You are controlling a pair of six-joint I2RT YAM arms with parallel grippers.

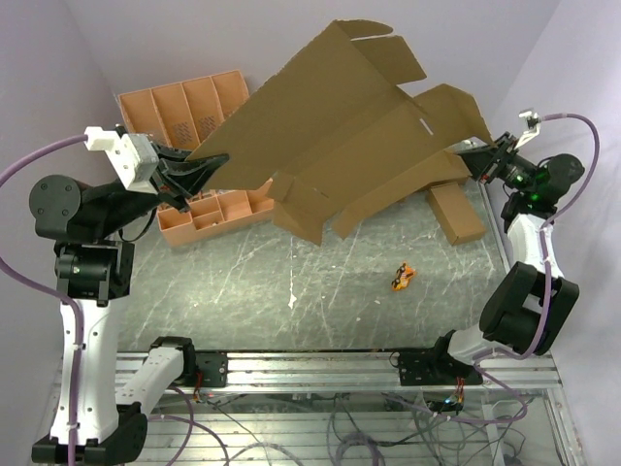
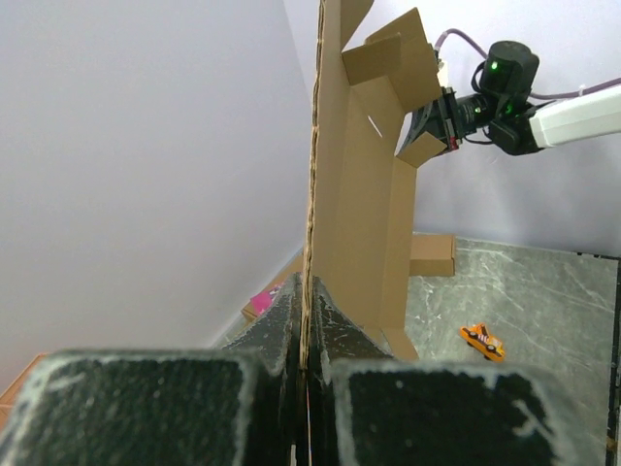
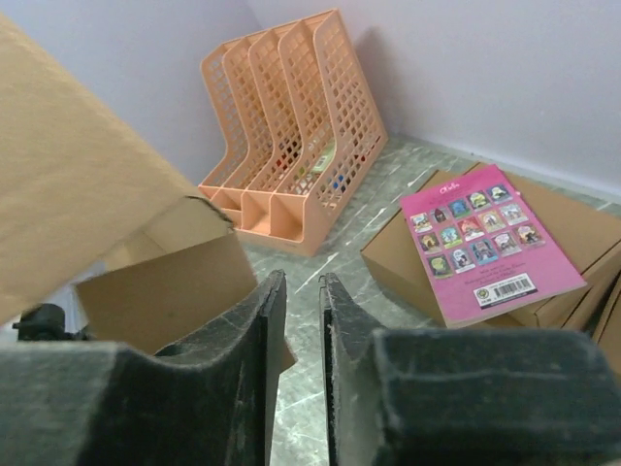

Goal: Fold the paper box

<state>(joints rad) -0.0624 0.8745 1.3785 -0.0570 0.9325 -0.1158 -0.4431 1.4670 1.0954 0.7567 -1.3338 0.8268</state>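
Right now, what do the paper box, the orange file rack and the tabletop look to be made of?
Paper box: corrugated cardboard, plain matte brown; fluted layers show along its edge in the left wrist view. Orange file rack: probably moulded plastic, smooth, with lattice walls. Tabletop: dark grey with white veins, slightly glossy; stone or a marble-look laminate, can't tell which.

Plain brown paper box [image 1: 340, 136]. Ahead of the black right gripper [image 3: 301, 286] is a peach tray [image 3: 291, 126] with lattice walls. To the gripper's right is a pink book [image 3: 480, 243] with a grid of small pictures, on a brown box [image 3: 582, 228]. Grey table [image 1: 243, 282], streaked white. Orange toy [image 1: 403, 277].
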